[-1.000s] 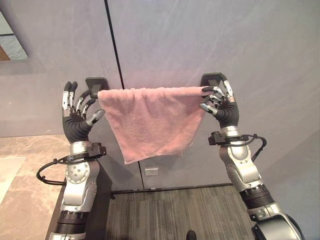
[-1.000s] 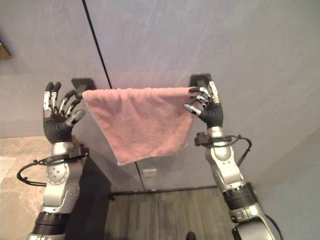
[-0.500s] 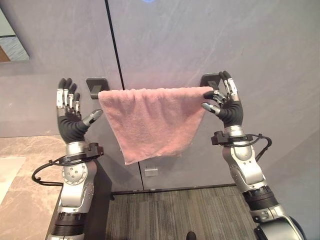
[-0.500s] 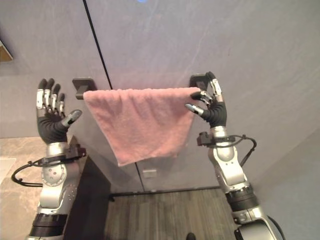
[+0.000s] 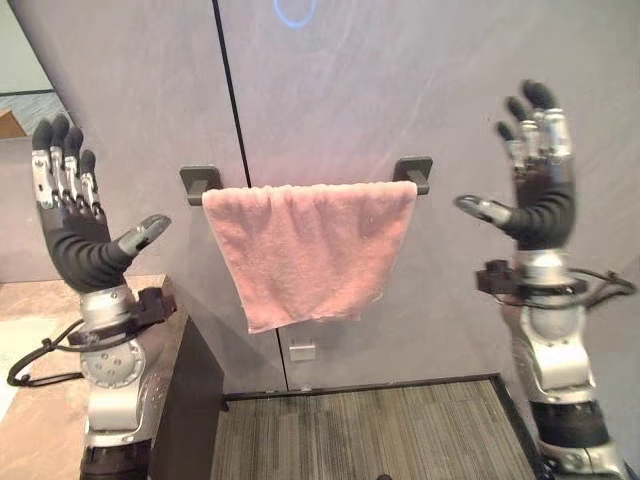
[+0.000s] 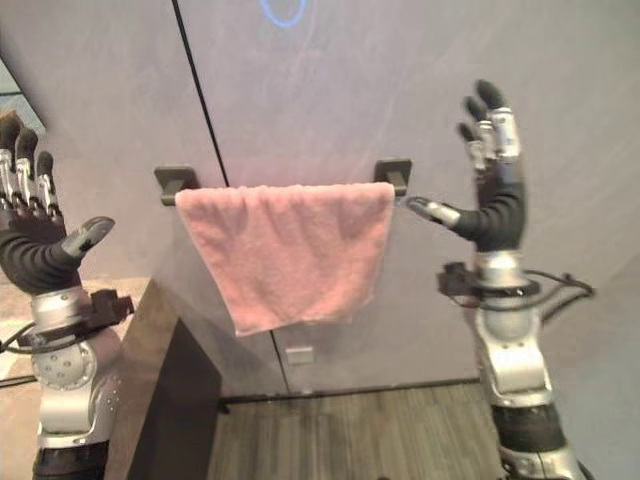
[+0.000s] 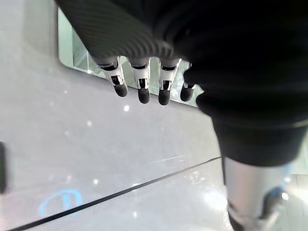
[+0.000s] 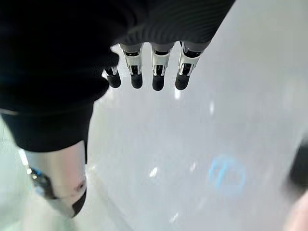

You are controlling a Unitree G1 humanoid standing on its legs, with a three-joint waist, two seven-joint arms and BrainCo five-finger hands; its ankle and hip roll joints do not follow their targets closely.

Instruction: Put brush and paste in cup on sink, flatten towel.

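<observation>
Pink towel (image 5: 308, 250) draped over wall bar at centre frame, possibly slightly skewed, left hand (image 5: 75, 225) at left edge and right hand (image 5: 530, 190) at right edge raised, fingers spread, nothing grasped

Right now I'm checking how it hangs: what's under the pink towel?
The towel drapes over a bar between two dark wall brackets; the bar itself is covered. Behind it is grey wall, below it a small wall plate.

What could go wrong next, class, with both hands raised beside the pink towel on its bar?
1. The pink towel hangs unevenly, its lower edge slanting; a tug might skew it further.
2. The open left hand and right hand are near the wall and could bump it.
</observation>
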